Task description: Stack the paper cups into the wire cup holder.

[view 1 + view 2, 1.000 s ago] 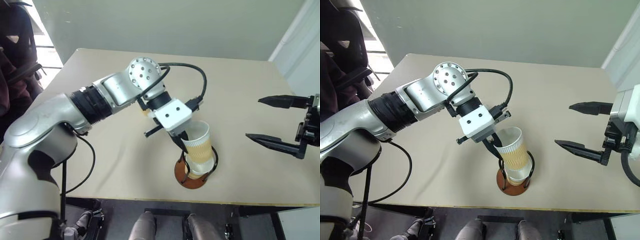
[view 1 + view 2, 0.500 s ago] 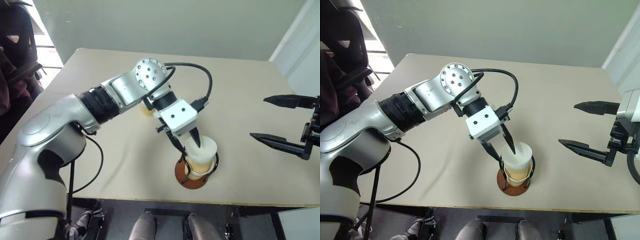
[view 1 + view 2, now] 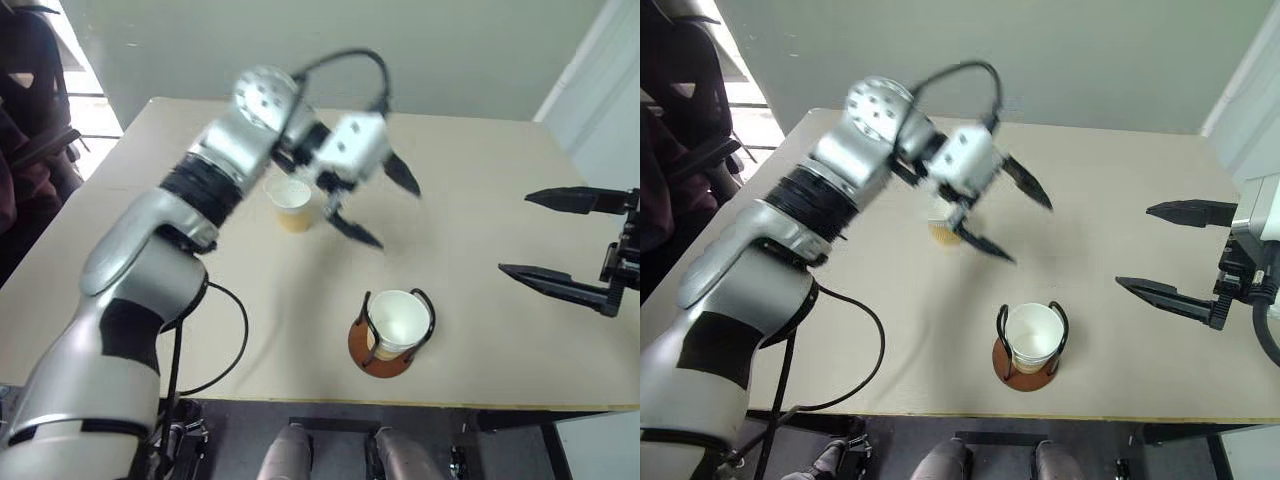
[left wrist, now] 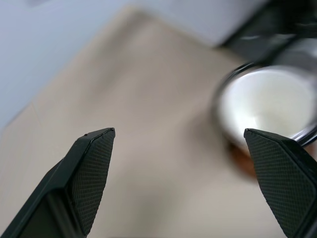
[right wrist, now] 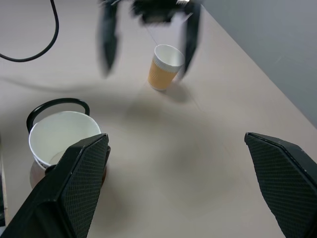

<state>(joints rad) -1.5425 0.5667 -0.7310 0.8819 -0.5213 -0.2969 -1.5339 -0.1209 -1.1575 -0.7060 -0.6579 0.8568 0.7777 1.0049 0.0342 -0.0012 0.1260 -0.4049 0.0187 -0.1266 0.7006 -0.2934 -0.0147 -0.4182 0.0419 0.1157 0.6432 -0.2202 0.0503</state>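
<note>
The wire cup holder (image 3: 380, 345) stands near the front edge of the beige bench (image 3: 480, 200), in the lower centre of the left eye view. Its rust-brown disc base rests flat on the bench surface, and its black wire loops rise upright on either side of the nested paper cups (image 3: 399, 322) seated inside it. The white interior and rolled rim of the top cup face upward, and the cup stack sits upright within the loops. A further single paper cup (image 3: 291, 203) stands upright on the bench in the upper centre-left of the frame, well apart from the holder, with its tan ribbed wall and white rim visible. The left gripper (image 3: 375, 205) is above the bench between the single cup and the holder, touching neither; its two black fingers are spread wide and hold nothing. The arm and gripper appear motion-blurred. In the left wrist view, both fingers (image 4: 91, 171) stand far apart, and the holder with its cup stack lies near one fingertip. The right gripper (image 3: 540, 235) is at the right edge of the frame, above the bench and well apart from the holder; its fingers are likewise spread wide and empty. In the right wrist view, the holder with its cups sits just beside one finger, and the single cup stands farther off on the bench.
</note>
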